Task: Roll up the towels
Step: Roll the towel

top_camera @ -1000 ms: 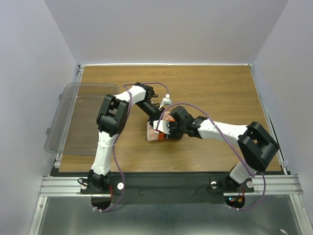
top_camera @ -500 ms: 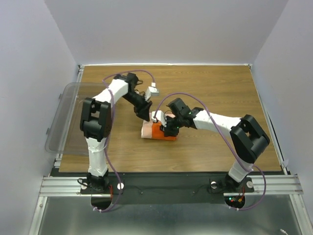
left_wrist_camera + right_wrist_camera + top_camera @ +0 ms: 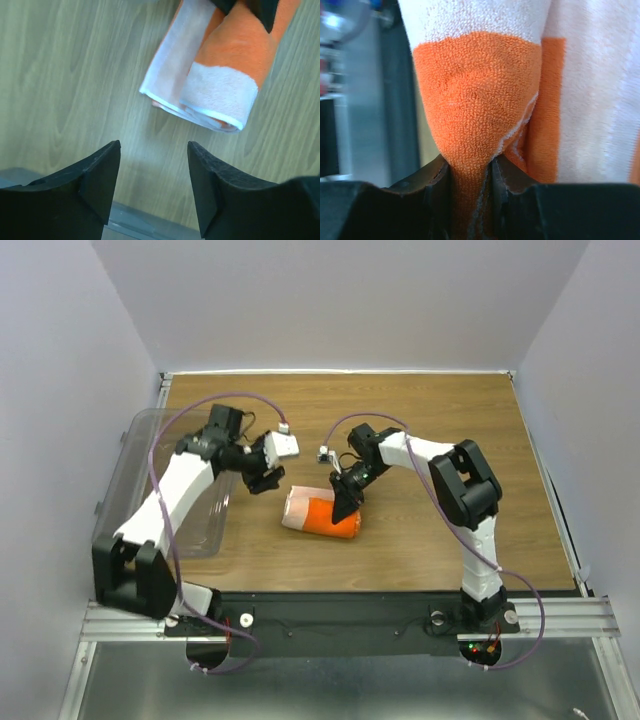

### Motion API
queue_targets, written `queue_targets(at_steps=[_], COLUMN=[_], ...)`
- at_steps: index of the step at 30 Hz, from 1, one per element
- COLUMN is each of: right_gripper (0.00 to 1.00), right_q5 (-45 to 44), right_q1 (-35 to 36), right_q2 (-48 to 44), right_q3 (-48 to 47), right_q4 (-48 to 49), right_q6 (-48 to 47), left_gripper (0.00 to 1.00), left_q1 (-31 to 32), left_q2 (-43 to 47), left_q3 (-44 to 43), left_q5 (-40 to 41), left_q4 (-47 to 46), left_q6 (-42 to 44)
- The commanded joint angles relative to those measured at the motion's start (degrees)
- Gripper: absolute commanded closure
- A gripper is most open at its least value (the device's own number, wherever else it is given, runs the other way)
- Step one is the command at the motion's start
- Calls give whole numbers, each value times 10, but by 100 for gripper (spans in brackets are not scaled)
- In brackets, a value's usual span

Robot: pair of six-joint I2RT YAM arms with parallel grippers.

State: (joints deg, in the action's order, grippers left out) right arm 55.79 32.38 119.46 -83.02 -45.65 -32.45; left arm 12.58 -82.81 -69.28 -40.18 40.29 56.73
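Right gripper (image 3: 469, 172) is pinching a fuzzy fold of the rolled orange-and-white terry towel (image 3: 312, 514) on the wood table (image 3: 450, 410); left gripper (image 3: 153, 165) hangs open, empty, near the clear rectangular plastic tub (image 3: 125, 480).

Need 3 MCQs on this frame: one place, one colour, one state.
1. Where on the table is the tub? A left edge B right edge C far edge
2. Towel colours? A blue and white B orange and white C all green
3. Right fingers are? A open, clear of the towel B shut on the towel C out of view
Key: 1A, the clear tub overhangs the left edge; 2B, both wrist views show orange and white pile; 3B, an orange fold is pinched between them.
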Motion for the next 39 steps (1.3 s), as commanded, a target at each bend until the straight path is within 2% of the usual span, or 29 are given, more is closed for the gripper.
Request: queue_targets(at_steps=[1,2,5,7,9,13,19,24,31,36,39], right_gripper=[84,83,83,82,82,82,81,81,81,81,80], right_q5=[37,40,46,55,68,73,82,78,64,72,75], right_q1=[1,-1,-2,-4,-7,-8,-18,-19,-19,-19,-19], right_q2=[89,98,119,135,147,176,200,205,218,230,227], right_q3=[-22,-39,-57,-65,-77,-91,-101,-107,-115,-115,-107], right_q4=[-184,-192,-203,-210,-227,-251,-253,-252,-256,-292,-302], right_q6=[-24,-23,-8,0,-2,-15,-16,-19,-23,-65,-83], left_gripper=[32,32,26,24,17,6,4,4,3,3,9], left_q1=[74,125,196,255,300,364,454,474,498,511,514], left_q2=[102,120,174,176,158,138,133,109,71,40,17], left_q3=[93,144,223,239,238,237,287,310,341,368,378], left_q5=[107,127,185,207,220,234,287,326,403,459,473], left_q4=[-106,-125,-189,-218,-230,-246,-278,-322,-430,-472,-479], left_q6=[25,32,34,27,9,-8,-21,-50,-84,-89,-91])
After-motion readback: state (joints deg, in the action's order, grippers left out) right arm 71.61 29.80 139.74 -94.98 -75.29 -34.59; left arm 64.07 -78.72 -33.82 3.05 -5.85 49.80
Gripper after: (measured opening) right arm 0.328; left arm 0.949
